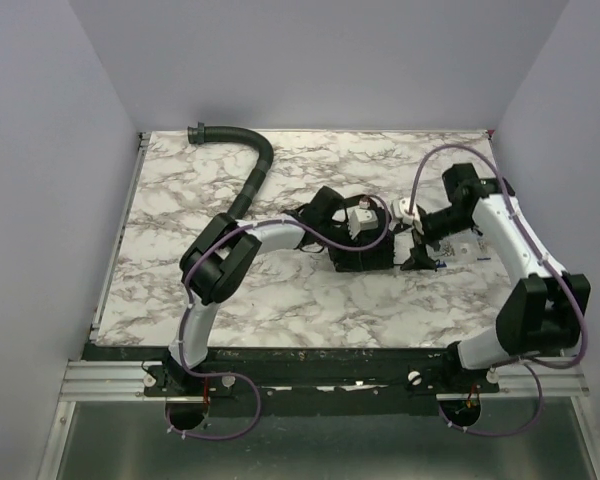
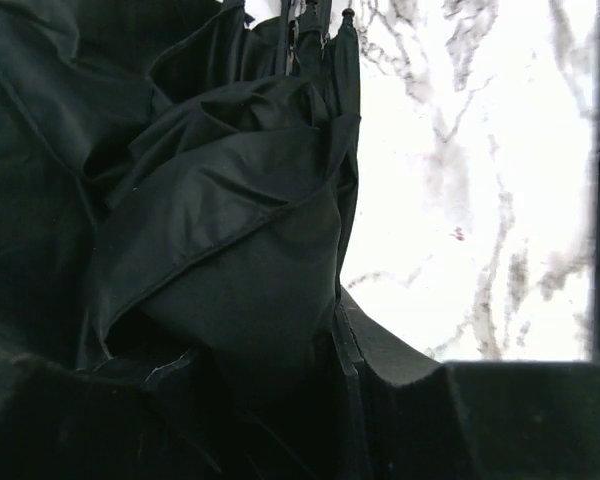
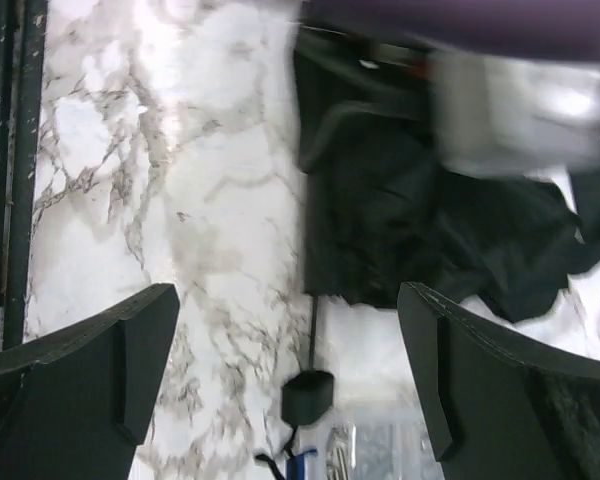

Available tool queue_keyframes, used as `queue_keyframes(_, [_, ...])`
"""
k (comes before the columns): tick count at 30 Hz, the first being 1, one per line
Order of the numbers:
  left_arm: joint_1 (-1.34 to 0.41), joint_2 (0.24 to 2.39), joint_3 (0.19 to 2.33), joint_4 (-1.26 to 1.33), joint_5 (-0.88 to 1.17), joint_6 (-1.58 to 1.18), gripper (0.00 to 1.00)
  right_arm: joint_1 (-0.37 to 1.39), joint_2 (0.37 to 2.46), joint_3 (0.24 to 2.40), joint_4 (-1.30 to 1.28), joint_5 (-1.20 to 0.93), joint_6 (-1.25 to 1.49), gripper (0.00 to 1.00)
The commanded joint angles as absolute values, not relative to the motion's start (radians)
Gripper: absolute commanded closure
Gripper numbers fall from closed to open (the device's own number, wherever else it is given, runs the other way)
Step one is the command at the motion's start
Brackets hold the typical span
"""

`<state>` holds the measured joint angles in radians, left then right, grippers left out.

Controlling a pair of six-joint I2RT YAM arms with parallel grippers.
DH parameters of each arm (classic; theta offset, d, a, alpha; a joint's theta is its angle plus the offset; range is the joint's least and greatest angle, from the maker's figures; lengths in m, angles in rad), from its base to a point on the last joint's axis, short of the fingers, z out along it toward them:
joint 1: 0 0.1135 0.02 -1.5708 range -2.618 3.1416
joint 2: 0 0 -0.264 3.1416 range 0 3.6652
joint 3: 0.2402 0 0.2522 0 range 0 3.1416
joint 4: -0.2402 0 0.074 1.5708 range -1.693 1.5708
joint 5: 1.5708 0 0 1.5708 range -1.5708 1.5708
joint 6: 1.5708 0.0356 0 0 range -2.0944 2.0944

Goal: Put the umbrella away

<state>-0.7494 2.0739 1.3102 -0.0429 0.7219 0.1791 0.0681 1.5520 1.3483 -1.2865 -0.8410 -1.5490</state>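
Note:
The umbrella [image 1: 365, 260] lies as a short black bundle in the middle of the marble table [image 1: 280, 300], between my two grippers. My left gripper [image 1: 357, 236] is down on it. In the left wrist view folded black canopy fabric [image 2: 230, 250] fills the left half of the frame and bunches down between the jaws; both fingers show. My right gripper [image 3: 290, 385] stands wide open just right of the bundle, holding nothing. Between its fingers I see the thin shaft [image 3: 313, 325] and small black handle [image 3: 308, 397] resting on the table.
A black ribbed curved hose [image 1: 252, 170] lies at the back left. A clear plastic sleeve [image 1: 462, 248] with blue on it [image 3: 380, 450] lies under the right gripper by the handle. Grey walls enclose the table on three sides.

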Motion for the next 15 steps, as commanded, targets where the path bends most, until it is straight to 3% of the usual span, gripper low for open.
queue_keyframes(1, [-0.701, 2.301, 1.392, -0.581, 0.867, 0.051, 0.67, 0.149, 1.412, 1.084, -0.928, -0.896, -1.651, 0.01])
queue_keyframes(7, [-0.688, 2.391, 1.506, -0.702, 0.888, 0.017, 0.65, 0.287, 1.407, 0.964, -0.586, -0.707, -1.495, 0.0])
queue_keyframes(15, [-0.689, 2.46, 1.627, -0.764, 0.92, 0.005, 0.63, 0.364, 1.459, 0.775, -0.32, -0.473, -1.471, 0.01])
